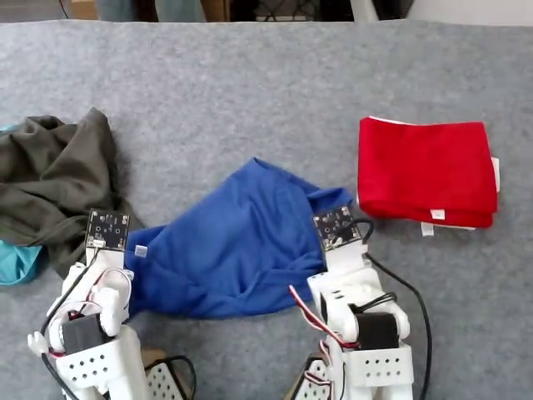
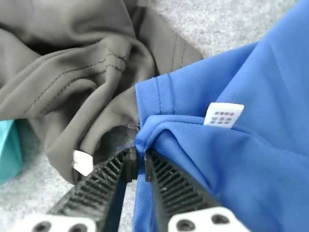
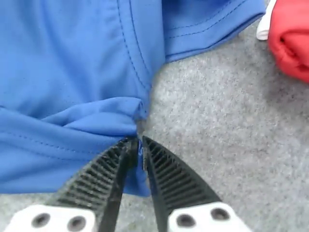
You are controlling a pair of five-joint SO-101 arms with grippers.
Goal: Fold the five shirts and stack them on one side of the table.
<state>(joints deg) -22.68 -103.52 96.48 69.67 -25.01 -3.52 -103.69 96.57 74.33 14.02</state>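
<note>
1. The left gripper (image 2: 138,158) is pinching a fold of the blue shirt (image 1: 237,250), jaws narrowed onto the cloth, at the lower left of the high view.
2. The right gripper (image 3: 139,145) is clamping another bunched edge of that shirt, right of lower centre.
3. The blue shirt is lying crumpled mid-frame on the grey table (image 1: 250,75).
4. A folded red shirt (image 1: 425,171) is sitting just beside it, at the right.
5. An olive shirt (image 1: 50,175) is lying heaped at the left, overlapping a teal shirt (image 1: 17,262).
</note>
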